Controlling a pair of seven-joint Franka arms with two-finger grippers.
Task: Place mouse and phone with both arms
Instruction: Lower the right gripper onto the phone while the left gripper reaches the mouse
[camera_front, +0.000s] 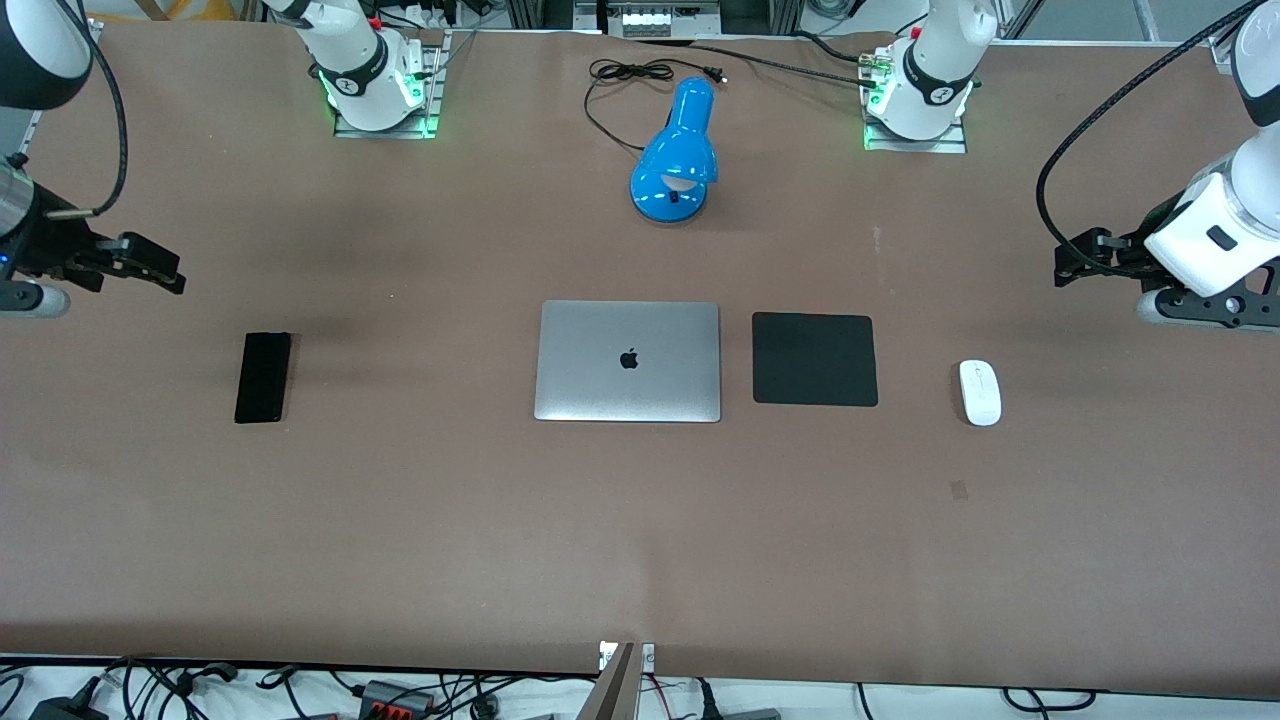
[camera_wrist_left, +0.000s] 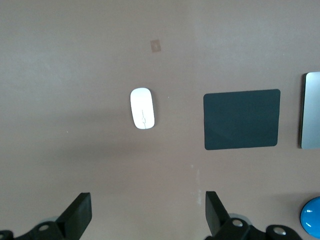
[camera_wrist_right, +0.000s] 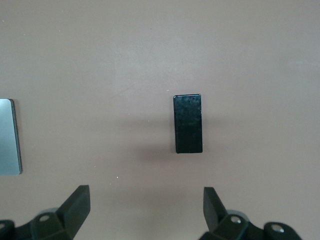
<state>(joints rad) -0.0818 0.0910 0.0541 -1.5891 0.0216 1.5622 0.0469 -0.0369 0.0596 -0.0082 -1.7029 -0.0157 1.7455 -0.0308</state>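
**Both grippers spread wide, mouse and phone untouched on the table**

Nearest the front camera, the brown table lies bare of objects. Farther from it, four things lie in a rough row across the table. The phone lies flat toward the right arm's end, its long side running toward the camera, well apart from everything else. The closed silver laptop sits at the middle of the row, with the black mat just beside it on the side of the left arm's end, a narrow strip of table between them. The mouse rests near the mat, closer still to the left arm's end, touching nothing.

Above that row the two arms hang at the table's ends. The right gripper hovers over bare table beside the phone, its fingers spread wide and holding nothing. The left gripper hovers over bare table close to the mouse, its fingers likewise wide apart and empty.

Farthest from the camera, a blue desk lamp stands between the two arm bases, its black cord looped beside it.
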